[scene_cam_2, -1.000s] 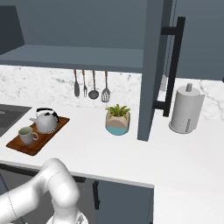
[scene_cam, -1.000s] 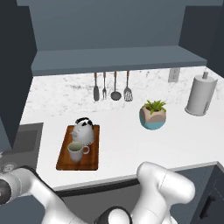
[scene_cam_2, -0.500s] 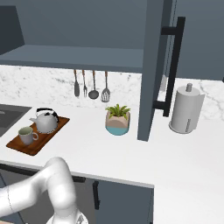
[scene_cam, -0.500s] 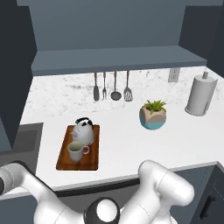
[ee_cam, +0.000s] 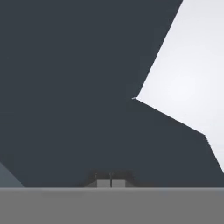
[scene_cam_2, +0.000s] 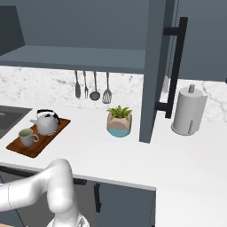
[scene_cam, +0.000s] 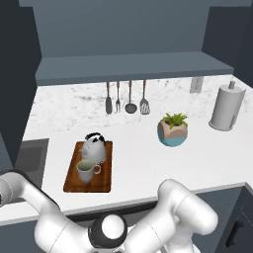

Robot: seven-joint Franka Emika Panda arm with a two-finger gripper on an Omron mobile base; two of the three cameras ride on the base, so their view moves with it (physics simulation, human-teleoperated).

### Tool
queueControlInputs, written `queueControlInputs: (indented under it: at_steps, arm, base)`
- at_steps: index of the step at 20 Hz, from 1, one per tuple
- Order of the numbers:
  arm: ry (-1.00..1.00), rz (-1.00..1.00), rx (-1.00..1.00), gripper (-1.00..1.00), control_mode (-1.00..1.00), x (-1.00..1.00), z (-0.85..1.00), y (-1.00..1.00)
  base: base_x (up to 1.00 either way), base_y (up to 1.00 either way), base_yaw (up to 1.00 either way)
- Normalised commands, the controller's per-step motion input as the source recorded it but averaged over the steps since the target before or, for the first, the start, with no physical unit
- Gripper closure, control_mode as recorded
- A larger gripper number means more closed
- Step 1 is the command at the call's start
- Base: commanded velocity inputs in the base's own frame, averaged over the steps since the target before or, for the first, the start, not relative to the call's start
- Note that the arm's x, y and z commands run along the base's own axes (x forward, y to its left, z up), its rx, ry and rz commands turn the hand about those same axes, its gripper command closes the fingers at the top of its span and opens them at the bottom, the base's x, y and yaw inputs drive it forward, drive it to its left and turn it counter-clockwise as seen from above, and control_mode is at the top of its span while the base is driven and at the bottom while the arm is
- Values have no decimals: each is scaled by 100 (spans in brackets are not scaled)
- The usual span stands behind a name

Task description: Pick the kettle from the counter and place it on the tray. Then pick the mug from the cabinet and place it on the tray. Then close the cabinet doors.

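The silver-grey kettle [scene_cam: 94, 147] [scene_cam_2: 45, 124] stands on the far end of the reddish-brown tray [scene_cam: 103, 182] [scene_cam_2: 35, 150]. The beige mug [scene_cam: 85, 171] [scene_cam_2: 26, 137] sits just in front of it on the same tray, on the white counter [scene_cam: 143, 163] [scene_cam_2: 177, 159]. Above, the cabinet [scene_cam: 133, 69] [scene_cam_2: 75, 55] is open. Its right door [scene_cam_2: 153, 66] swings out edge-on with a black bar handle [scene_cam_2: 175, 66]; the left door [scene_cam: 15, 74] stands out at the left. My gripper [ee_cam: 110, 180] is shut with nothing in it, close to a flat dark slate-blue surface [ee_cam: 78, 87].
A teal-and-tan plant pot [scene_cam: 173, 131] [scene_cam_2: 119, 123] stands mid-counter. A grey paper towel roll [scene_cam: 226, 106] [scene_cam_2: 188, 111] is at the far right. Utensils [scene_cam: 126, 99] [scene_cam_2: 91, 86] hang on the backsplash. A dark sink [scene_cam: 29, 155] [scene_cam_2: 9, 117] lies left of the tray.
My arm's lower links have shifted a little to the left in the left base view. Kettle, mug, tray and doors have not moved.
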Motion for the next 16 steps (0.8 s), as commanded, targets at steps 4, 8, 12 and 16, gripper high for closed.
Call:
queueControlInputs:
  at_steps: [4,8,12,16]
  arm:
    - [-13,-5,0,100,-100,-9,22,-34]
    - [-9,-3,3,100,-100,-17,18,-62]
    - [-10,-2,4,100,-100,-30,17,-67]
    - [-7,-3,7,100,-100,-38,29,-72]
  base:
    - [0,0,0]
    - [0,0,0]
    - [0,0,0]
    - [0,0,0]
